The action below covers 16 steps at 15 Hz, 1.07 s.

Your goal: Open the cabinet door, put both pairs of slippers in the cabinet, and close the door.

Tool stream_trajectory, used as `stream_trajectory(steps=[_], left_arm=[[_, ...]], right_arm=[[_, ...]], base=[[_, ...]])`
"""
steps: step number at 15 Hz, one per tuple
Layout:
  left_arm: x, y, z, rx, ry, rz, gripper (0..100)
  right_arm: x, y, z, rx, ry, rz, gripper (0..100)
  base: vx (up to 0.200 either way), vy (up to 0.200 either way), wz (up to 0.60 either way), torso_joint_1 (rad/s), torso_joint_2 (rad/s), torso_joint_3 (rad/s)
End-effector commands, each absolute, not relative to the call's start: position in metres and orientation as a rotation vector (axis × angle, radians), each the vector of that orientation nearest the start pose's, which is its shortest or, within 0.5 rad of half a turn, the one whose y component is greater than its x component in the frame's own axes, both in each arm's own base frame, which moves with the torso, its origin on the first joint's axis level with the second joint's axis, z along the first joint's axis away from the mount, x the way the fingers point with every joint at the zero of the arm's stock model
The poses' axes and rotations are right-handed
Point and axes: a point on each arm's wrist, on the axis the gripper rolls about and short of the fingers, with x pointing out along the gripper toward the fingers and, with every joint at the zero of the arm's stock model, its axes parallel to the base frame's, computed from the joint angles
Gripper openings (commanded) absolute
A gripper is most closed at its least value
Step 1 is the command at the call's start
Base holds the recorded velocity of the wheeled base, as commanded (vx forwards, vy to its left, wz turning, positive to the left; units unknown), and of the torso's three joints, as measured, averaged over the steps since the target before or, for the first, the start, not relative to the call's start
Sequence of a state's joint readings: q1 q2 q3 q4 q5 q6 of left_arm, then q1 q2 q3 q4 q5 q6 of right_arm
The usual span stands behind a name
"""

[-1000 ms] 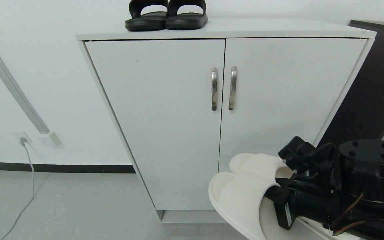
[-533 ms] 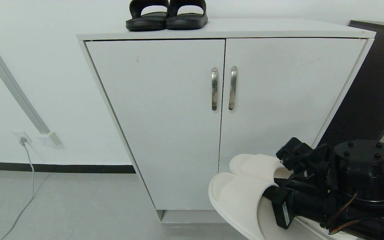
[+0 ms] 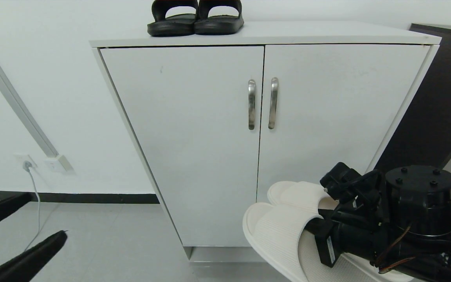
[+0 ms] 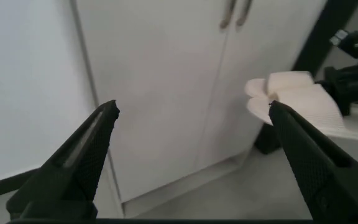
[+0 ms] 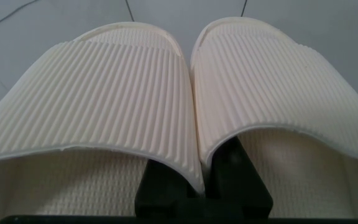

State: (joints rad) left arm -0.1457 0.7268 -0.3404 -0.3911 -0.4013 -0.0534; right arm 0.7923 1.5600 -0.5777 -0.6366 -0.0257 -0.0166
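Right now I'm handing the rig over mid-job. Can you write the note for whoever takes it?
Left gripper: open, empty, low and to the left of the cabinet.
Right gripper: shut on the white slippers, pinched together as a pair, low in front of the right door.
Black slippers: on the cabinet top.
Done: white pair in hand. Both doors are shut.
Left: open a door, put both pairs inside, close it.

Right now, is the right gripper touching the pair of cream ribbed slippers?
Touching. The right wrist view shows the black fingers of the right gripper clamped on the adjoining inner walls of the cream ribbed slippers, with no gap.
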Motion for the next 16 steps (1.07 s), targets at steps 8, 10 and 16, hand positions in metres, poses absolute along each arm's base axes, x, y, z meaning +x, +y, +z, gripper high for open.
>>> stream_trajectory(steps=[8, 10, 16], left_arm=[[0.14, -0.094, 0.221, -0.085, 0.059, -0.796, 100], [0.144, -0.112, 0.232, -0.099, 0.034, -0.811, 100], [0.176, -0.148, 0.249, -0.152, 0.046, -0.842, 100]], right_arm=[[0.179, 0.18, 0.159, -0.157, 0.332, 0.772, 0], [0.179, 0.18, 0.158, -0.156, 0.334, 0.772, 0], [0.178, 0.179, 0.161, -0.155, 0.323, 0.773, 0]], base=[[0.0, 0.0, 0.0, 0.0, 0.0, 0.0], [0.0, 0.0, 0.0, 0.0, 0.0, 0.0], [0.0, 0.0, 0.0, 0.0, 0.0, 0.0]])
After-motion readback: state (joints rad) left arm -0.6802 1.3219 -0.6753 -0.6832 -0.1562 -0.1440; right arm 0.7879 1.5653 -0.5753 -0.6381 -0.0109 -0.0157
